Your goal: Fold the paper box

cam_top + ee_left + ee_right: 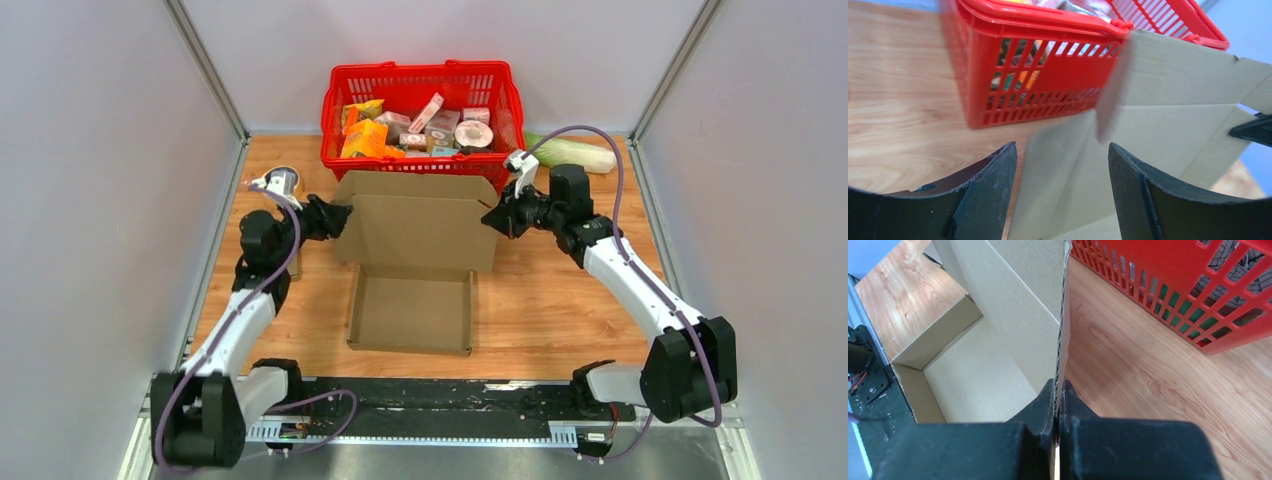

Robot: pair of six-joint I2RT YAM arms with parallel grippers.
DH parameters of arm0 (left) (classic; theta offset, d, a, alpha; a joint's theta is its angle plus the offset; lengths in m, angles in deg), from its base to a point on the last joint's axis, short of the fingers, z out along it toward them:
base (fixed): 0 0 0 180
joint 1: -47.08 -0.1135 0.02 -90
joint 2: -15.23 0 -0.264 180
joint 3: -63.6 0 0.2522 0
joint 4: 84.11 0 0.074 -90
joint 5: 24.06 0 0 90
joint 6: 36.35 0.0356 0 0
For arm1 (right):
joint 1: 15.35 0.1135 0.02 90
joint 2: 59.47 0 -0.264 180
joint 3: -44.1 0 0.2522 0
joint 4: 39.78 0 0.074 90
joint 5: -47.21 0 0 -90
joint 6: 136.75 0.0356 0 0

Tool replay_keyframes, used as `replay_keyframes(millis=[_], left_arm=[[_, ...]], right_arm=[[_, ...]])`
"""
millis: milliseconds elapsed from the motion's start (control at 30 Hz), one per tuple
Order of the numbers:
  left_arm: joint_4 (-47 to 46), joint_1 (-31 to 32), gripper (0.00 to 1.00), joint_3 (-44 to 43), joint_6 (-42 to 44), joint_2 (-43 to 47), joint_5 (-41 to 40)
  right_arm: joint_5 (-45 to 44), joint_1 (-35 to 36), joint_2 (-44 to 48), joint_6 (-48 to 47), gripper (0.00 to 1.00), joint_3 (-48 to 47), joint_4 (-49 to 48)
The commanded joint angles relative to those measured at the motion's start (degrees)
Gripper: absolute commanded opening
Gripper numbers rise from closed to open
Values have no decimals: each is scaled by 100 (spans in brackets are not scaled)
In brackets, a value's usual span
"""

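Right fingers point(1045, 407) are pressed together on the right edge of the raised lid point(415, 225) of the one paper box point(410, 310). Left fingers point(993, 190) stand spread wide astride the lid's left edge. The box sits midway on the worktop point(560, 310), its lid just before the one red basket point(420, 67), with bare wood on both sides.

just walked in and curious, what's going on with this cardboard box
Two robot arms are folding a paper box on the table. The right gripper is shut on the right edge of the raised lid. The left gripper is open at the lid's left edge, straddling a side flap without gripping. A red basket stands just behind.
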Motion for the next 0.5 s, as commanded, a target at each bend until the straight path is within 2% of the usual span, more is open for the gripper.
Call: replay_keyframes(millis=[0,67,133,167,200,233,267,333,367,400,433,467], left_arm=[[-1788,-420,75,-490,-883,-1252,2690],[-1917,-420,70,-622,-1122,-1404,2911],[-1882,-412,62,-588,-1070,-1335,2886],[-1786,-412,59,-553,-991,-1282,2755],[-1446,-412,53,-544,-877,-1142,2684],[-1277,-412,50,-535,-711,-1071,2596],[-1128,-403,48,-482,-648,-992,2395],[-688,-350,38,-412,-386,-694,2140],[-399,-307,35,-403,-262,-571,1677],[108,-228,28,-412,-139,-343,1446],[322,-157,26,-420,89,-245,1244],[533,17,26,-464,195,-148,902]], right_arm=[[367,-40,54,-179,0,-69,114],[306,-57,80,-152,0,-86,69],[174,-58,115,-56,0,-77,52],[52,-58,176,-12,0,-51,26],[-28,-49,229,84,4,-16,-88],[-107,-40,291,268,16,80,-141],[-238,-31,439,435,39,159,-203],[-301,-5,711,725,40,387,-387],[-440,47,783,831,39,441,-449],[-537,91,853,928,37,485,-484],[-582,144,906,990,35,520,-476],[-722,249,985,1086,28,564,-458]])
